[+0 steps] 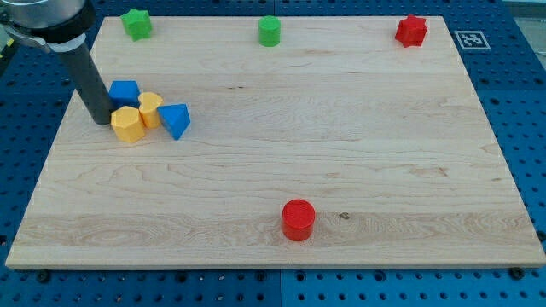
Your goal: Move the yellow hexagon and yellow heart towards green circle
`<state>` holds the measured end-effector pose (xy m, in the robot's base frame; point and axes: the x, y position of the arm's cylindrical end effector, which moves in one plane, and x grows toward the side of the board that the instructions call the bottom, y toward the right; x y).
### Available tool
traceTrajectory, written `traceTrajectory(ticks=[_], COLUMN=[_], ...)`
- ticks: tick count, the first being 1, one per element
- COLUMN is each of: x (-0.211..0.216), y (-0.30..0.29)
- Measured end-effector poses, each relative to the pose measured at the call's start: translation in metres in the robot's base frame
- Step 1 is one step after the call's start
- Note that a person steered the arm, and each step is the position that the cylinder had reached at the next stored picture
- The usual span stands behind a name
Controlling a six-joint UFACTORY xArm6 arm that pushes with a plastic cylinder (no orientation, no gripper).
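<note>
The yellow hexagon (128,124) lies at the view's left, touching the yellow heart (151,109) just to its upper right. My tip (101,118) rests on the board right beside the hexagon's left edge. The green circle (270,31) stands near the view's top edge, a little left of centre, far to the upper right of both yellow blocks. A blue block (124,91) sits just above the hexagon, and a blue triangular block (175,119) touches the heart's right side.
A green star-like block (136,24) is at the top left. A red block (411,31) is at the top right. A red circle (299,219) sits near the bottom centre. The wooden board (358,153) lies on a blue pegboard.
</note>
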<state>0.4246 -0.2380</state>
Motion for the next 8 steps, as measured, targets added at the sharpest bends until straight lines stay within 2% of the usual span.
traceTrajectory(ticks=[2, 3, 4, 5, 8], x=[0.024, 0.066, 0.103, 0.117, 0.141], y=[0.000, 0.023, 0.095, 0.174, 0.186])
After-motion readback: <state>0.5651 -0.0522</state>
